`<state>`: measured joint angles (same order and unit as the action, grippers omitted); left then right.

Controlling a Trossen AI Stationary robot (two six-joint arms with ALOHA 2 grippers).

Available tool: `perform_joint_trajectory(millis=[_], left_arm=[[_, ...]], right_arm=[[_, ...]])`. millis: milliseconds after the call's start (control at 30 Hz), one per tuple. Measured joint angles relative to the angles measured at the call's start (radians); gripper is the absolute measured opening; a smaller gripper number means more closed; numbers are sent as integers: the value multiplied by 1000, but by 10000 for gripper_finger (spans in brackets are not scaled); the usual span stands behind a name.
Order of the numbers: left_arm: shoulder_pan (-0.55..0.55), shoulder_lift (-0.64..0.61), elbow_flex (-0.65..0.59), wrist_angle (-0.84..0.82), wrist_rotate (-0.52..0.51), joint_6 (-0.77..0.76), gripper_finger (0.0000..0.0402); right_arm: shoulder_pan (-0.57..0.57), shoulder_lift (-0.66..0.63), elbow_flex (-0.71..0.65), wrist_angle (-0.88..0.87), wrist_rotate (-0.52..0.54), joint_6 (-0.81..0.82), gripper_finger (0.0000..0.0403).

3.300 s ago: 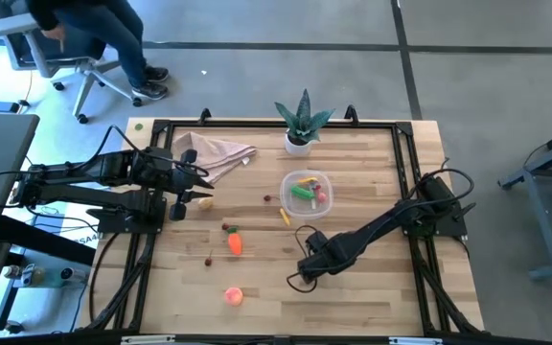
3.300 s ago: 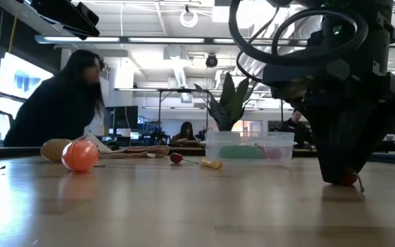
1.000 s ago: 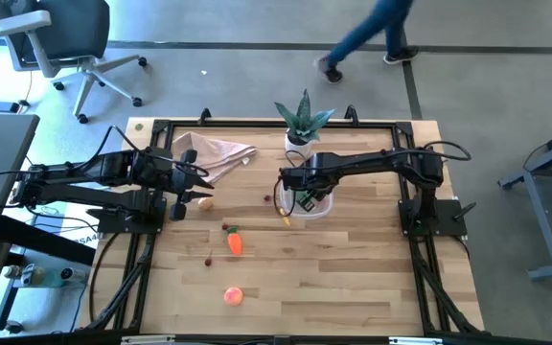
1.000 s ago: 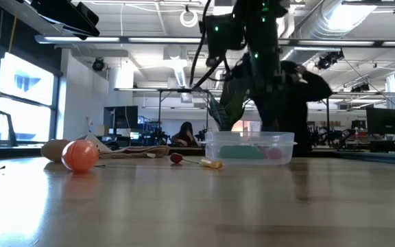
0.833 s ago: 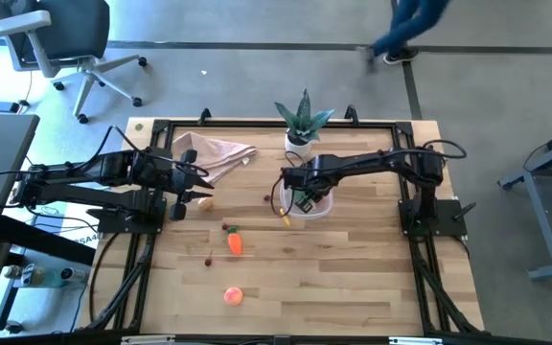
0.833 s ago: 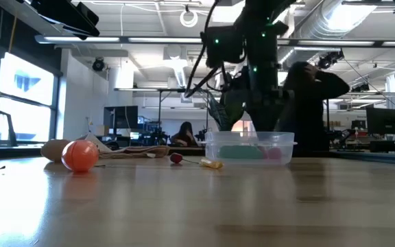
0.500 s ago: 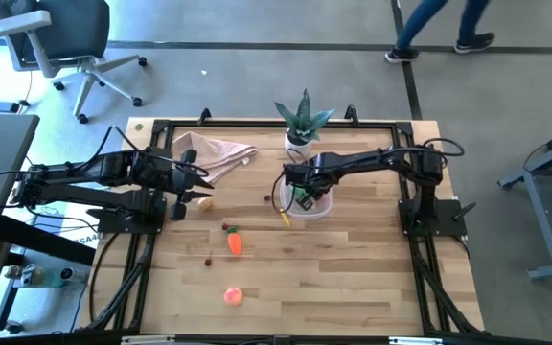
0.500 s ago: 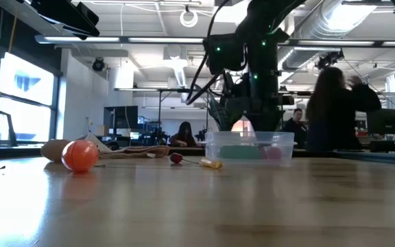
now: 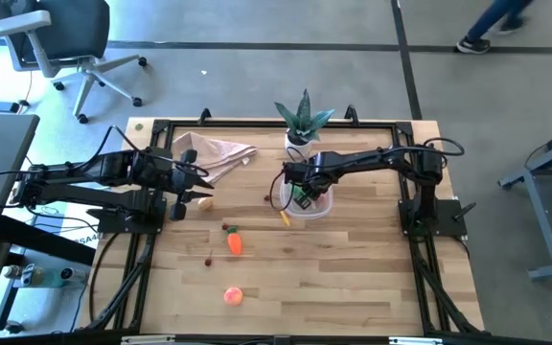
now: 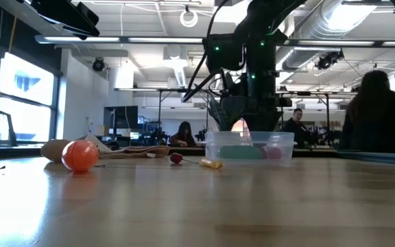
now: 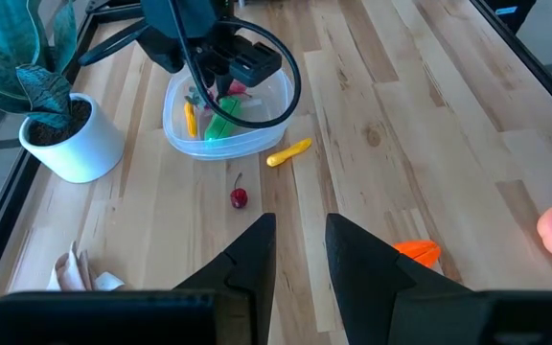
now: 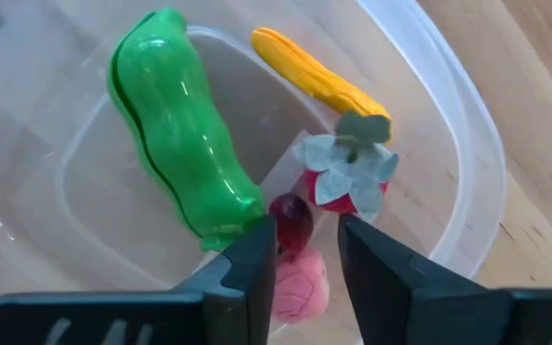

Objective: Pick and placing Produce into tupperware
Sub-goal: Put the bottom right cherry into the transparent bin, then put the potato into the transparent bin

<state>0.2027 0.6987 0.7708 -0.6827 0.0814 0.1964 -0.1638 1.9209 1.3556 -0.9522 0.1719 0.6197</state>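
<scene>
Right gripper [image 12: 303, 251], at centre of high view over clear shallow plastic tupperware [image 9: 307, 192], had just parted fingers; we saw small dark red piece [image 12: 289, 213] lying loose inside, beside green pod [image 12: 182, 125]. Delivery judged complete. Left gripper [image 11: 300, 251], slightly apart, empty, waited left of frame.

Even, bright overhead light; ceiling lamps [image 10: 188, 15] glare at twelve o'clock, window [image 10: 14, 82] glows at nine, foreground tabletop [image 10: 197, 213] blurs.
</scene>
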Motion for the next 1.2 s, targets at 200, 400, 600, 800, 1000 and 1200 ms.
perform_joint_trajectory(millis=[200, 400, 600, 800, 1000, 1200], left_arm=[[0, 0, 0, 0, 0, 0, 83], [0, 0, 0, 0, 0, 0, 83], [0, 0, 0, 0, 0, 0, 83], [0, 0, 0, 0, 0, 0, 83], [0, 0, 0, 0, 0, 0, 83], [0, 0, 0, 0, 0, 0, 83]], right_arm=[[0, 0, 0, -1, 11, -3, 123], [4, 0, 19, -75, 4, -24, 124], [36, 0, 119, -230, 51, -26, 124], [84, -1, 277, -417, 137, -16, 124], [142, -85, 360, -554, 222, 73, 124], [241, -277, 303, -605, 296, 229, 124]])
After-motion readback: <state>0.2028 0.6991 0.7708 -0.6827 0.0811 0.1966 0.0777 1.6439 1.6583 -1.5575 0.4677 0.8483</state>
